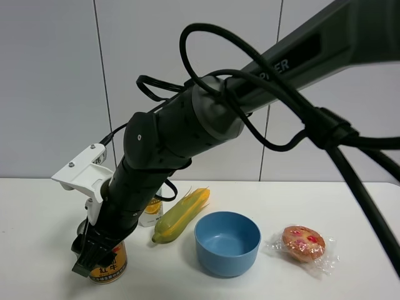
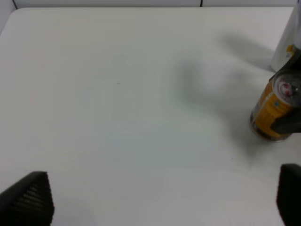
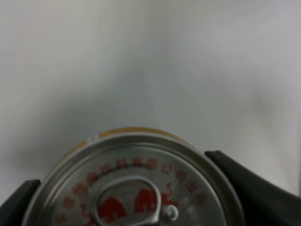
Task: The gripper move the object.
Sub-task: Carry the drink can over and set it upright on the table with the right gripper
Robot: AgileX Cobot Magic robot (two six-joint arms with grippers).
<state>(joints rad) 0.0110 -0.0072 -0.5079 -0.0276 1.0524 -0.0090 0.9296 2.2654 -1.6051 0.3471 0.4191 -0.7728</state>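
The gold-yellow Red Bull can (image 1: 110, 266) stands upright on the white table near the front left. My right gripper (image 1: 91, 251), a black claw on the thick black arm, has reached across to the left and its fingers clamp the can's upper part. In the right wrist view the can's silver top (image 3: 136, 188) sits between the two fingers (image 3: 244, 183), which touch its rim. The left wrist view shows the can (image 2: 272, 110) from afar, with black fingers (image 2: 288, 125) against it. My left gripper (image 2: 157, 202) is open and empty above bare table, away from the can.
A white bottle with an orange label (image 1: 152, 212) stands just behind the can, partly hidden by the arm. A corn cob (image 1: 182, 214), a blue bowl (image 1: 227, 244) and a wrapped pastry (image 1: 303, 244) lie to the right. The table (image 1: 37, 219) ends at the back, by the wall.
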